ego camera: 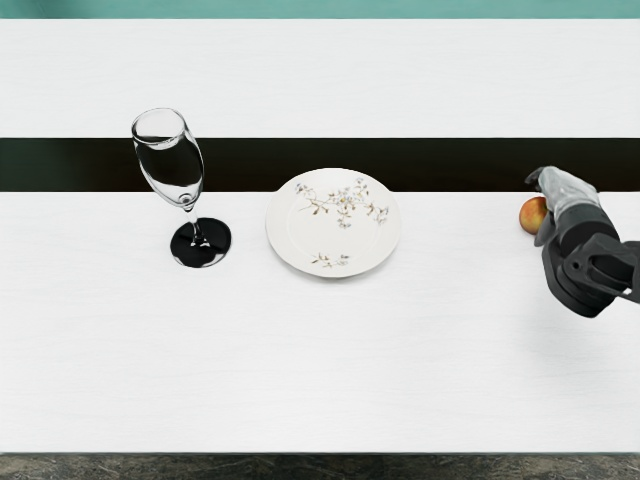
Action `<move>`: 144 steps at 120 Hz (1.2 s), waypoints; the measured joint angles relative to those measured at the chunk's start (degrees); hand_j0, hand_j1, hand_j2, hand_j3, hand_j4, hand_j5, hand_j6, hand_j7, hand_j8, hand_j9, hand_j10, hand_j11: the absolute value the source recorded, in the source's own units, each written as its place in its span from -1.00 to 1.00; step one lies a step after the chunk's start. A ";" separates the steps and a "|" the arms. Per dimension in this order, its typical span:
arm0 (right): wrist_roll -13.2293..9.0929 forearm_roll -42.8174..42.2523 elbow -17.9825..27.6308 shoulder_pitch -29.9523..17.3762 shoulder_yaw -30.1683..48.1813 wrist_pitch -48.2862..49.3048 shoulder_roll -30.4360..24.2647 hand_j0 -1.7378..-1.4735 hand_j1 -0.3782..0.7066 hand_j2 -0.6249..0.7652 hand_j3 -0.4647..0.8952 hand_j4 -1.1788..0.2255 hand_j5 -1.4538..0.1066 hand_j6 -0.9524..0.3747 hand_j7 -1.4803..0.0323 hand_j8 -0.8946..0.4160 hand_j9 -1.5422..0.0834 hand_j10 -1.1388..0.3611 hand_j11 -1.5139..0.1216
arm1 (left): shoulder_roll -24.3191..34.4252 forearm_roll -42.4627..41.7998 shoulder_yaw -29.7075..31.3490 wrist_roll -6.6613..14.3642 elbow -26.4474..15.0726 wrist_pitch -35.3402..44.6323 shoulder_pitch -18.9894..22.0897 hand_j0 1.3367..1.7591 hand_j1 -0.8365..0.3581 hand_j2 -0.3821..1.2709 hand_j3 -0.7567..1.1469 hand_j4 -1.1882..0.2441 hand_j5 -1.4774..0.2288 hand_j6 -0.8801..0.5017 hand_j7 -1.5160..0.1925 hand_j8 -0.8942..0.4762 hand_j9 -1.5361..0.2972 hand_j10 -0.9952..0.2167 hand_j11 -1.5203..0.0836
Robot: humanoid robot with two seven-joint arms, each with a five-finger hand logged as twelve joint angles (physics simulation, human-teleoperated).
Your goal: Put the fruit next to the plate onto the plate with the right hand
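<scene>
A small orange-red fruit (530,215) lies on the white table (320,350) at the far right, well apart from the plate. My right hand (541,208) comes in from the right edge and reaches around the fruit from its right side. One finger lies above it and the thumb (545,236) below, spread with a small gap to the fruit. The hand hides the fruit's right edge. The white plate (333,222) with a floral pattern sits in the middle of the table with nothing on it. The left arm does not show.
A tall wine glass (172,165) on a dark foot stands left of the plate. A dark gap (420,162) runs across behind the plate and the fruit, with another white surface beyond it.
</scene>
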 joint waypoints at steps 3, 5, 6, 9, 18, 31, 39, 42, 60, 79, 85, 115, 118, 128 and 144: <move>0.00 0.00 -0.01 -0.06 0.00 0.00 0.00 -0.40 -0.27 -0.18 -0.32 0.24 0.35 -0.03 0.43 -0.11 0.41 0.11 0.36 | 0.00 0.00 0.00 0.00 0.01 0.00 0.03 0.52 0.98 -0.54 -0.21 0.66 0.73 0.27 0.77 0.30 0.68 0.64 0.90; 0.00 0.00 -0.01 -0.12 -0.01 0.00 0.01 -0.40 -0.27 -0.19 -0.32 0.24 0.35 -0.04 0.43 -0.11 0.40 0.10 0.36 | 0.00 0.00 0.00 0.00 0.01 0.00 0.01 0.52 0.98 -0.54 -0.21 0.66 0.73 0.27 0.77 0.30 0.68 0.64 0.90; 0.00 0.00 -0.01 -0.14 -0.01 0.00 0.01 -0.40 -0.26 -0.19 -0.32 0.23 0.35 -0.04 0.43 -0.11 0.40 0.10 0.36 | 0.00 0.00 0.00 0.00 0.01 0.00 0.01 0.52 0.98 -0.54 -0.21 0.66 0.73 0.27 0.77 0.30 0.68 0.64 0.90; 0.00 0.00 -0.03 -0.21 -0.03 0.00 0.01 -0.40 -0.26 -0.19 -0.32 0.23 0.34 -0.04 0.42 -0.12 0.40 0.10 0.35 | 0.00 0.00 0.00 0.00 0.01 0.00 0.00 0.52 0.98 -0.54 -0.21 0.66 0.73 0.27 0.77 0.30 0.68 0.64 0.90; 0.00 0.00 -0.14 -0.37 -0.06 0.00 0.01 -0.40 -0.24 -0.19 -0.32 0.22 0.33 -0.05 0.41 -0.13 0.39 0.09 0.34 | 0.00 0.00 0.02 0.00 0.00 0.00 0.00 0.52 0.98 -0.54 -0.21 0.66 0.73 0.27 0.77 0.30 0.68 0.64 0.90; 0.00 0.00 -0.27 -0.53 -0.08 0.00 0.02 -0.40 -0.22 -0.19 -0.32 0.21 0.32 -0.06 0.39 -0.14 0.37 0.08 0.33 | 0.00 0.00 0.06 0.00 0.00 0.00 0.00 0.52 0.98 -0.54 -0.21 0.66 0.73 0.27 0.77 0.30 0.68 0.64 0.90; 0.00 -0.01 -0.57 -0.73 -0.08 0.00 0.02 -0.40 -0.21 -0.19 -0.32 0.20 0.31 -0.07 0.38 -0.15 0.36 0.07 0.32 | 0.00 0.00 0.08 0.00 0.00 0.00 0.00 0.52 0.98 -0.54 -0.21 0.66 0.73 0.27 0.77 0.30 0.68 0.64 0.90; 0.00 -0.04 -0.72 -0.84 -0.09 0.00 0.02 -0.40 -0.21 -0.19 -0.32 0.20 0.30 -0.07 0.38 -0.15 0.36 0.07 0.32 | 0.00 0.00 0.08 0.00 0.00 0.00 0.00 0.52 0.98 -0.54 -0.21 0.66 0.73 0.27 0.77 0.30 0.68 0.64 0.90; -0.01 -0.23 -1.13 -1.14 -0.04 0.01 0.02 -0.35 -0.18 -0.19 -0.26 0.18 0.28 -0.10 0.35 -0.17 0.34 0.05 0.29 | 0.00 0.00 0.09 0.00 0.00 0.00 -0.09 0.52 0.98 -0.54 -0.21 0.66 0.73 0.27 0.77 0.30 0.68 0.64 0.90; 0.00 -0.23 -1.23 -1.13 0.05 0.00 0.02 -0.35 -0.15 -0.16 -0.32 0.14 0.23 -0.14 0.31 -0.22 0.29 0.01 0.25 | 0.00 0.00 0.07 0.00 0.00 0.00 -0.09 0.52 0.98 -0.54 -0.21 0.66 0.73 0.27 0.77 0.30 0.68 0.64 0.90; 0.00 -0.21 -1.23 -1.15 0.07 0.00 0.03 -0.36 -0.13 -0.17 -0.32 0.13 0.22 -0.15 0.30 -0.22 0.28 0.00 0.24 | 0.00 0.00 0.04 0.00 0.00 0.00 -0.09 0.52 0.98 -0.54 -0.21 0.66 0.73 0.27 0.77 0.30 0.68 0.64 0.90; 0.00 -0.05 -1.08 -0.82 0.15 0.00 0.10 -0.39 -0.04 -0.20 -0.32 0.09 0.17 -0.19 0.24 -0.27 0.23 -0.04 0.19 | 0.00 0.00 0.01 0.00 0.00 0.00 -0.01 0.52 0.98 -0.54 -0.21 0.66 0.73 0.27 0.77 0.30 0.68 0.64 0.90; 0.00 -0.03 -1.04 -0.76 0.16 0.00 0.10 -0.39 -0.03 -0.21 -0.32 0.08 0.17 -0.20 0.24 -0.28 0.23 -0.04 0.19 | 0.00 0.00 0.01 0.00 0.00 0.00 0.00 0.52 0.98 -0.54 -0.21 0.66 0.73 0.27 0.77 0.30 0.68 0.64 0.90; -0.01 0.03 -0.97 -0.73 0.17 0.00 0.10 -0.39 -0.01 -0.21 -0.32 0.07 0.15 -0.21 0.22 -0.29 0.21 -0.05 0.17 | 0.00 0.00 0.00 0.00 0.00 0.00 0.00 0.52 0.98 -0.54 -0.21 0.66 0.73 0.27 0.77 0.30 0.68 0.64 0.90; -0.02 0.04 -0.95 -0.83 0.16 0.03 0.11 -0.39 0.04 -0.22 -0.32 0.03 0.11 -0.25 0.18 -0.33 0.17 -0.09 0.13 | 0.00 0.00 -0.02 0.00 0.00 0.00 0.00 0.52 0.98 -0.54 -0.21 0.66 0.73 0.27 0.77 0.30 0.68 0.64 0.90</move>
